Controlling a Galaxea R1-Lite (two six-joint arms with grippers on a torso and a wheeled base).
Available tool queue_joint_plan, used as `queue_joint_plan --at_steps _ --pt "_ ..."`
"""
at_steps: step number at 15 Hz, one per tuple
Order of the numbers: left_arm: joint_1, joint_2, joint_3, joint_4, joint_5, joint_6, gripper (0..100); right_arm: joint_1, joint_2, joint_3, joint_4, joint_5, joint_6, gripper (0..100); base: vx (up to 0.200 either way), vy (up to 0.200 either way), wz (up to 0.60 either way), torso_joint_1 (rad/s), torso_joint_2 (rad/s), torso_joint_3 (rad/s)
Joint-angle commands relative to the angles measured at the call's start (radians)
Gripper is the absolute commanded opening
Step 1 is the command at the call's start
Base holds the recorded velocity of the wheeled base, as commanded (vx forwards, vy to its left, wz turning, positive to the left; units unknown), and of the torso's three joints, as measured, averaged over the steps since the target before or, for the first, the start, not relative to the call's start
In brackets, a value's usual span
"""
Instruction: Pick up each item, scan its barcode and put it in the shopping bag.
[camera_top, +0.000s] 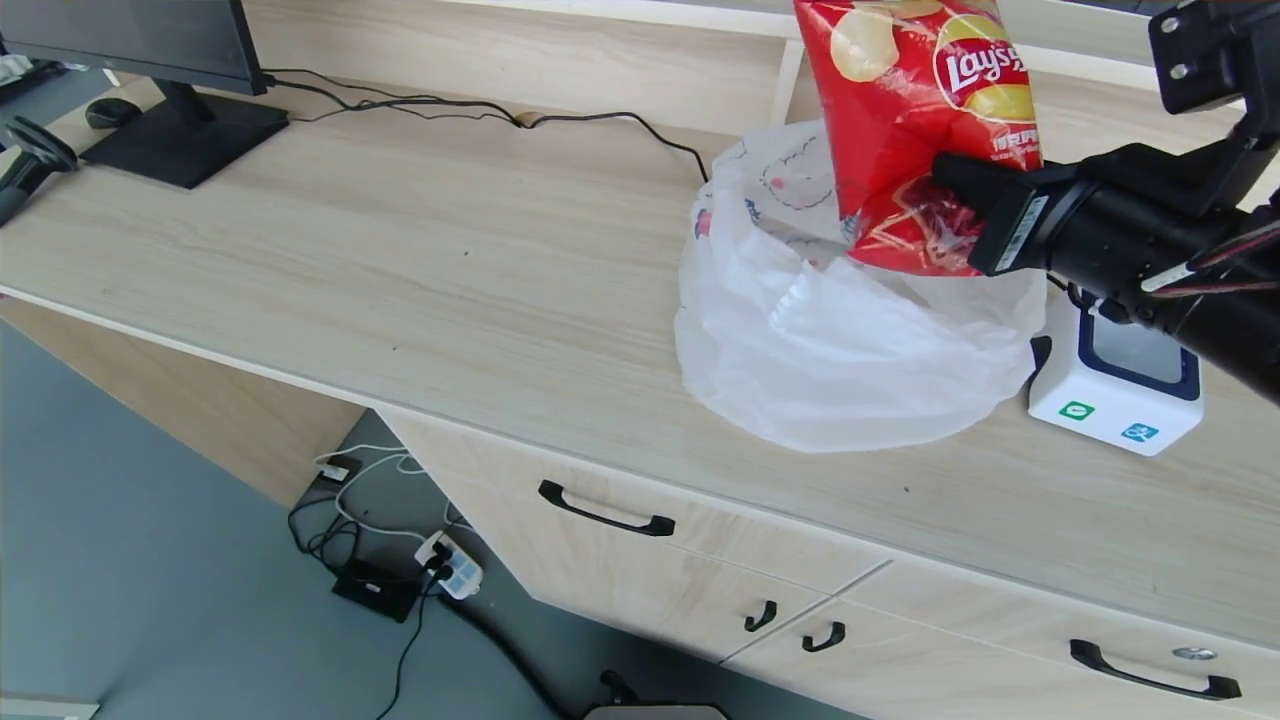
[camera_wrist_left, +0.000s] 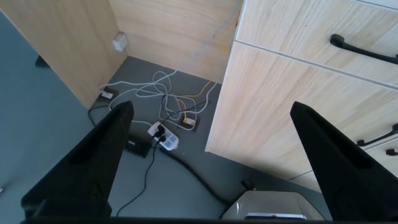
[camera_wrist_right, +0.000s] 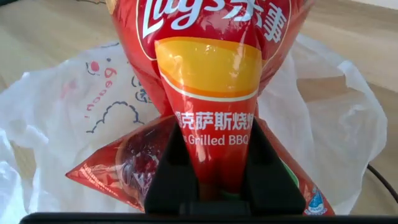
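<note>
The bag of chips (camera_top: 900, 100), red with yellow marks, is held in the air by the right gripper (camera_top: 950, 175). It is grasped firmly at its lower part: the two black fingers (camera_wrist_right: 168, 180) are pressed on it from both sides, and the foil is pinched into a narrow fold between them. The packet is kept nearly upright, a little tilted. Its lower edge hangs at the open mouth of the shopping bag (camera_top: 820, 370); whether the plastic is touched cannot be told.

The shopping bag, of thin white plastic, is slumped on the desk (camera_top: 400, 270) towards the right side, about midway between the back edge and the front edge. A scanner (camera_top: 1110, 405), a white box with a dark blue frame on top, is placed just beside it on the right, nearer to the front edge.

At the back left corner a monitor (camera_top: 130, 35) is set on its black foot, with a mouse (camera_top: 110, 112) near it. A black cable (camera_top: 450, 105) is laid along the back edge towards the shopping bag.

The left gripper (camera_wrist_left: 211, 155) is found just beyond the front edge of the desk, over the grey floor. It is released, with its fingers spread wide. A white power strip (camera_wrist_left: 165, 138) and loose wires are seen on the floor.
</note>
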Motion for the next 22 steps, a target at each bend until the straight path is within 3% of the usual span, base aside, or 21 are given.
queue_joint_plan --at_steps 1,3,6,13,14,17,22 --pt "0.001 0.002 0.0 -0.001 0.0 0.0 100 -0.035 0.006 0.065 0.002 0.047 -0.001 0 0.0 0.0 0.0 0.0 0.0 0.0" --pt "0.001 0.002 0.0 -0.001 0.0 0.002 100 -0.032 -0.009 0.148 -0.001 0.082 -0.014 0 0.0 0.0 0.0 0.0 0.0 0.0" --pt "0.001 0.002 0.0 -0.001 0.0 0.0 100 -0.03 -0.011 0.166 0.002 0.098 -0.014 0 0.0 0.0 0.0 0.0 0.0 0.0" --pt "0.001 0.002 0.0 -0.001 0.0 0.0 100 -0.039 0.101 0.025 0.04 0.11 -0.014 0 0.0 0.0 0.0 0.0 0.0 0.0" --pt "0.001 0.002 0.0 0.001 0.0 0.002 100 -0.087 0.089 -0.018 0.181 0.099 -0.06 0 0.0 0.0 0.0 0.0 0.0 0.0" --pt "0.001 0.002 0.0 0.001 0.0 0.003 100 -0.142 0.089 -0.098 0.256 0.093 -0.113 0 0.0 0.0 0.0 0.0 0.0 0.0" --pt "0.001 0.002 0.0 0.002 0.0 0.003 100 -0.173 0.095 -0.098 0.267 0.107 -0.175 0 0.0 0.0 0.0 0.0 0.0 0.0"
